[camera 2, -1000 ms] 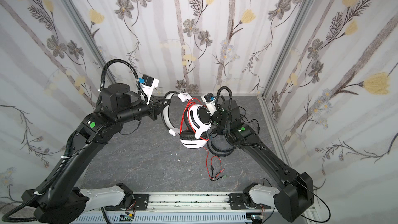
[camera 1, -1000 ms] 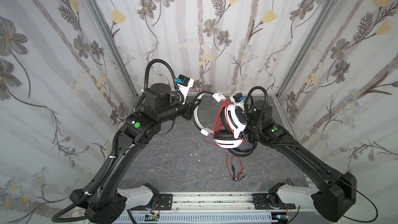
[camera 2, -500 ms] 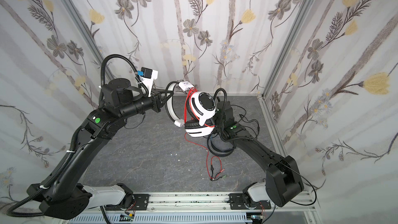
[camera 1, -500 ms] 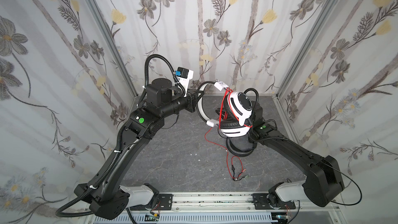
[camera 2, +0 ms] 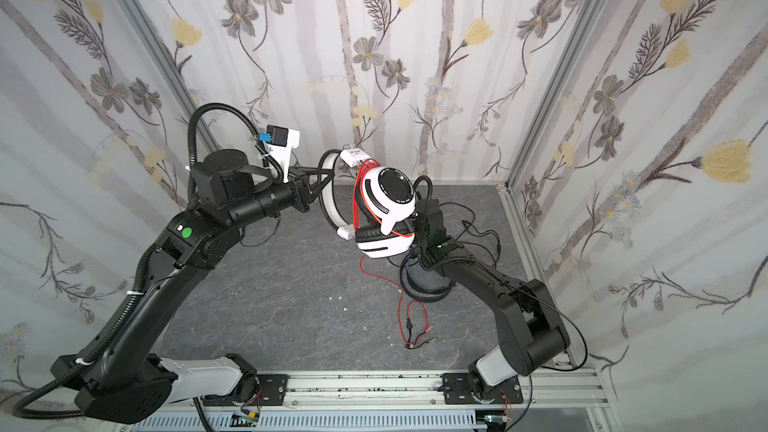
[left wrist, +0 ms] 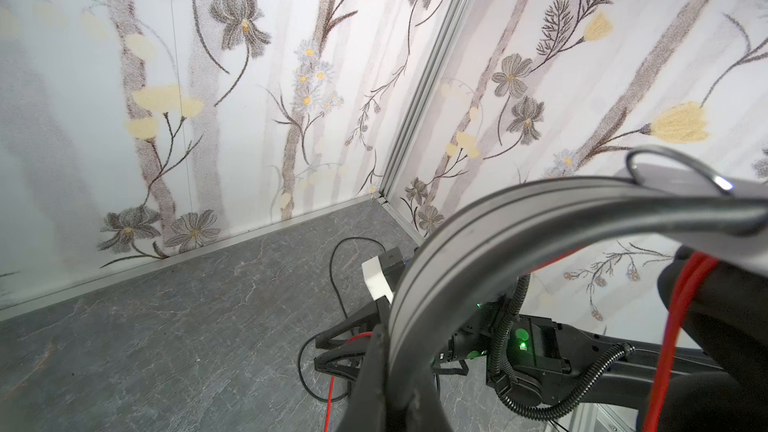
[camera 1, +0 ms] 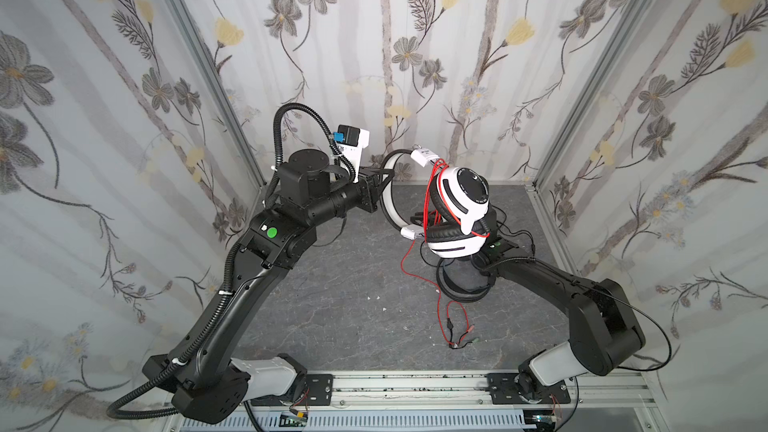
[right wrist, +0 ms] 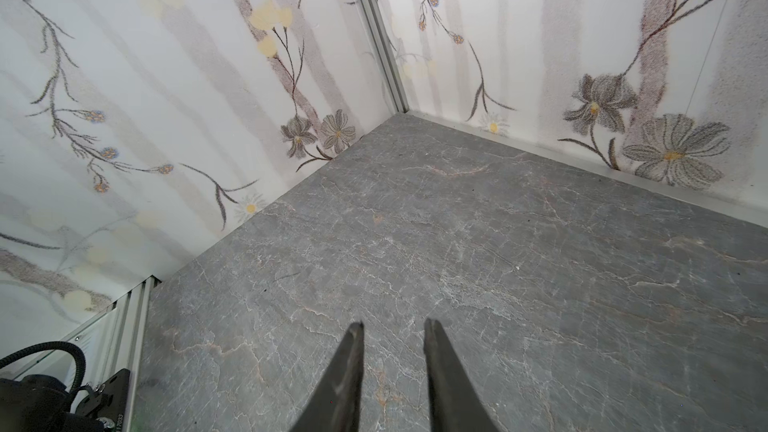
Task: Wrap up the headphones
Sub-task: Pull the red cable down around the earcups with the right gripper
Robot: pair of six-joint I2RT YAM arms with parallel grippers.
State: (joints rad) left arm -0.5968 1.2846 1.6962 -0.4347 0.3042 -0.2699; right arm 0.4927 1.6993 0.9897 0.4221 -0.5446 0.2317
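Observation:
My left gripper [camera 1: 386, 184] [camera 2: 324, 184] is shut on the white headband [left wrist: 478, 234] of the white headphones [camera 1: 457, 201] [camera 2: 386, 201] and holds them in the air near the back wall. A thin red cord [camera 1: 435, 197] runs in loops over the ear cups, and its loose end [camera 1: 455, 336] lies on the table. The black headphones [camera 1: 461, 290] [camera 2: 424, 290] lie flat on the table under the white pair. My right gripper [right wrist: 394, 328] is open with only bare table between its fingers. In both top views the white headset hides it.
The black cord [camera 1: 513, 236] sprawls over the grey table [camera 1: 353, 292] toward the right wall. Flowered walls close in the back and both sides. A metal rail [camera 1: 415, 384] runs along the front edge. The right forearm [camera 1: 540, 280] lies low over the black headphones.
The left arm has carried the white headphones up and toward the back right. The right arm has dropped low and swung its gripper in behind and under the headset.

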